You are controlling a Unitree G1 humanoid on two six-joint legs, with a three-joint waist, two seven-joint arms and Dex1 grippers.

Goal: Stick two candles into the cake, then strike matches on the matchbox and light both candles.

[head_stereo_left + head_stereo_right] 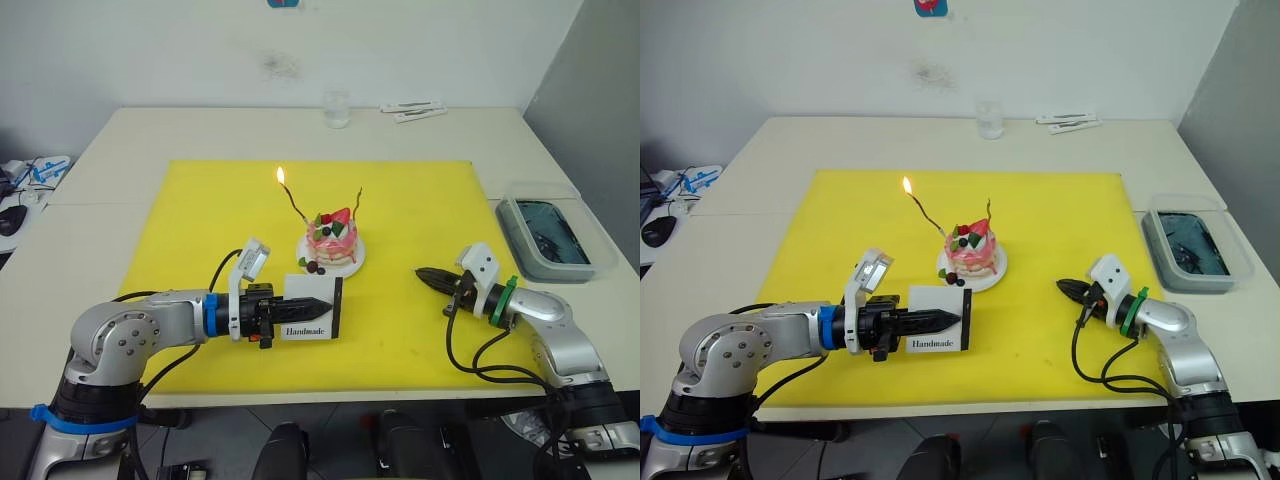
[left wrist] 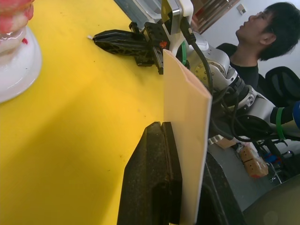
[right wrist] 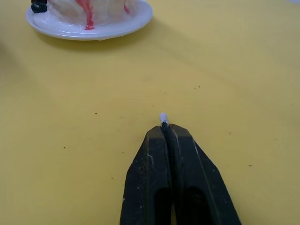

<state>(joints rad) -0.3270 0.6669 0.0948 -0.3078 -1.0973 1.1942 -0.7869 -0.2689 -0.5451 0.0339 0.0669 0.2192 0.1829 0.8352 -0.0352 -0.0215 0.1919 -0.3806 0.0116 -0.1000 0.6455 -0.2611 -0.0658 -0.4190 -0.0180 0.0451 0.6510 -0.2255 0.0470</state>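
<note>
Left eye view: at frame centre we counted one cake (image 1: 333,240) on the yellow mat (image 1: 420,200), carrying two candles, the left candle (image 1: 296,208) lit, the right candle (image 1: 358,205) unlit. Both looked thin and fragile; we judged they should be left untouched. Lower left, the left gripper (image 1: 305,303) pinched the one matchbox (image 1: 311,307), light stiff card, upright.

Right eye view: lower right, the right gripper (image 1: 1072,290) lay near the mat's edge.

Right wrist view: its fingers were pressed on one match (image 3: 163,117), pale tip protruding; brittle, best held near the tail.

Lit candle (image 1: 292,200) in cake (image 1: 333,238)
</note>
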